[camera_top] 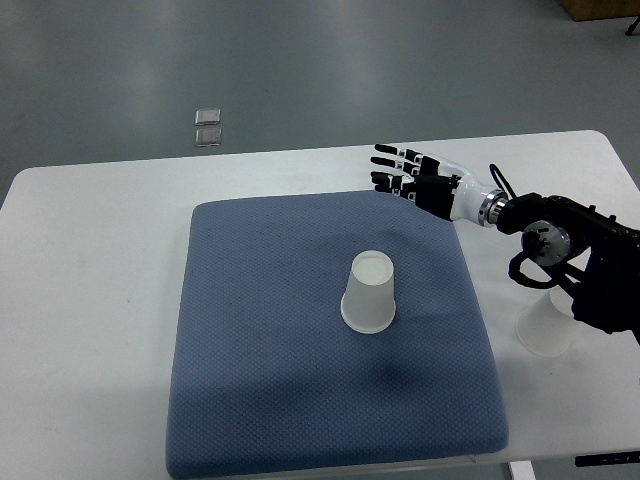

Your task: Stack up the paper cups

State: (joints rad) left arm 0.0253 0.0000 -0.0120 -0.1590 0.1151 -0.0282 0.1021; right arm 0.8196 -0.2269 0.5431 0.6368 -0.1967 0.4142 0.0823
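A white paper cup (369,292) stands upside down near the middle of the blue mat (260,380). A second white cup (546,325) stands upside down on the white table at the right, partly hidden under my right forearm. My right hand (405,175) hovers over the mat's far right corner, well beyond the middle cup, fingers stretched out to the left, holding nothing. The left arm is out of view.
The white table (90,300) carries the mat. Its far edge borders grey floor, where two small clear squares (208,126) lie. My right arm's black wrist and cables (560,250) sit over the table's right side.
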